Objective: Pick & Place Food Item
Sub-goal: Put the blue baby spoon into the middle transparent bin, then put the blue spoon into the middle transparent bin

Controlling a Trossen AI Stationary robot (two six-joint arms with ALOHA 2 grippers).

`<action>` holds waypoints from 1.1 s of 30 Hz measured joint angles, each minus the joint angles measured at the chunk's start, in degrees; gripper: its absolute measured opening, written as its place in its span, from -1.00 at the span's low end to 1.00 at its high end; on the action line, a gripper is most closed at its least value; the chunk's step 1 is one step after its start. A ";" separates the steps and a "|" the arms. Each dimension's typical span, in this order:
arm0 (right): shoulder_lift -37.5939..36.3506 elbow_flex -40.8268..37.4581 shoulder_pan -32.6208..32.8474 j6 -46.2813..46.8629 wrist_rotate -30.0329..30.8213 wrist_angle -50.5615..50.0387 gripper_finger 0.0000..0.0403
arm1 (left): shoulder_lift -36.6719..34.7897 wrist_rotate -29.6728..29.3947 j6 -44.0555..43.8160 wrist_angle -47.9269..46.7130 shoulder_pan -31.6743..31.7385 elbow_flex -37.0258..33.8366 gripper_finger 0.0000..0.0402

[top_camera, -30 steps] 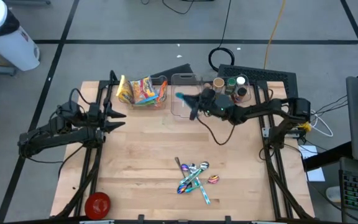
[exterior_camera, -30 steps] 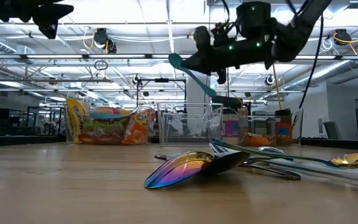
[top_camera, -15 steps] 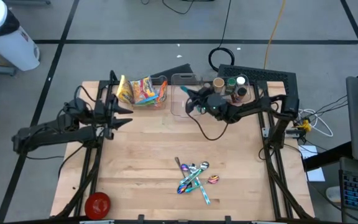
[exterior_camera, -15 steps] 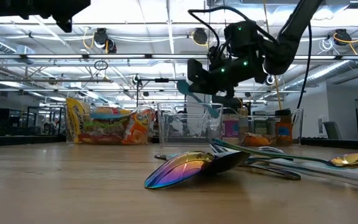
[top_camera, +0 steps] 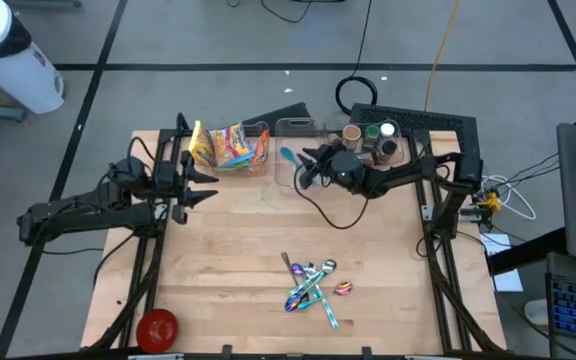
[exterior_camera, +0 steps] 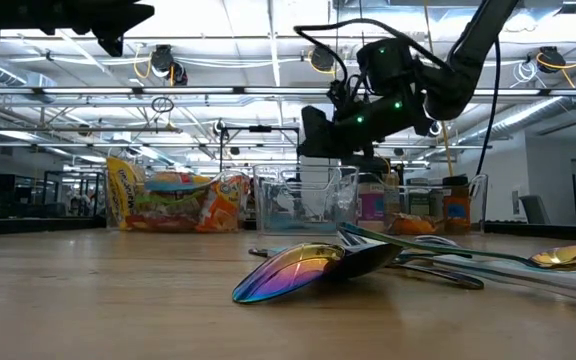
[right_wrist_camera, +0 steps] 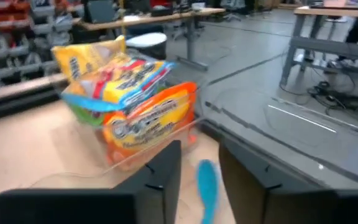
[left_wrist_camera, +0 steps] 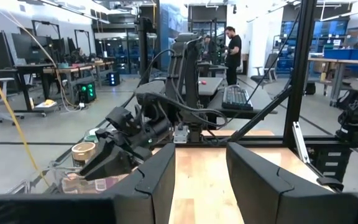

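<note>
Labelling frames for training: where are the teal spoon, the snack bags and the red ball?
teal spoon (right_wrist_camera: 207, 182): right wrist view, bowl.
snack bags (top_camera: 226, 146): high view, middle of the packets.
red ball (top_camera: 157, 327): high view, centre.

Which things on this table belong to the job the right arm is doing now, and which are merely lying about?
In the job:
right gripper, open over the clear bin
teal spoon, just off its fingers

Lying about:
snack bags
jars
pile of shiny spoons
red object at the table's corner
left gripper, waiting open
</note>
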 joint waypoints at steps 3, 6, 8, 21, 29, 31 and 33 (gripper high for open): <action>-2.33 -0.02 1.21 -2.48 -1.25 -1.41 -0.36 | -0.02 0.00 -0.03 0.00 0.00 0.00 -0.24; -6.76 -0.01 3.73 -5.42 -1.27 -5.82 -0.25 | 0.00 0.01 -0.06 -0.02 0.00 0.00 -0.24; -10.68 -0.02 6.38 -8.29 -1.25 -9.39 -0.20 | -0.02 0.00 -0.09 -0.02 0.00 0.00 -0.24; -29.10 -0.04 30.13 -2.98 -8.14 -45.45 -0.18 | -0.02 0.02 -0.17 -0.04 0.04 -0.02 -0.24; -24.39 -0.20 44.27 1.32 -8.74 -49.06 -0.13 | -0.02 0.02 -0.17 -0.09 0.04 -0.05 -0.24; -21.48 -0.07 46.92 1.79 -8.73 -47.01 -0.12 | 0.00 0.02 -0.17 -0.10 0.04 -0.07 -0.24; -18.78 -0.02 49.34 3.05 -8.75 -46.78 -0.12 | -0.02 0.02 -0.16 -0.09 0.03 -0.07 -0.24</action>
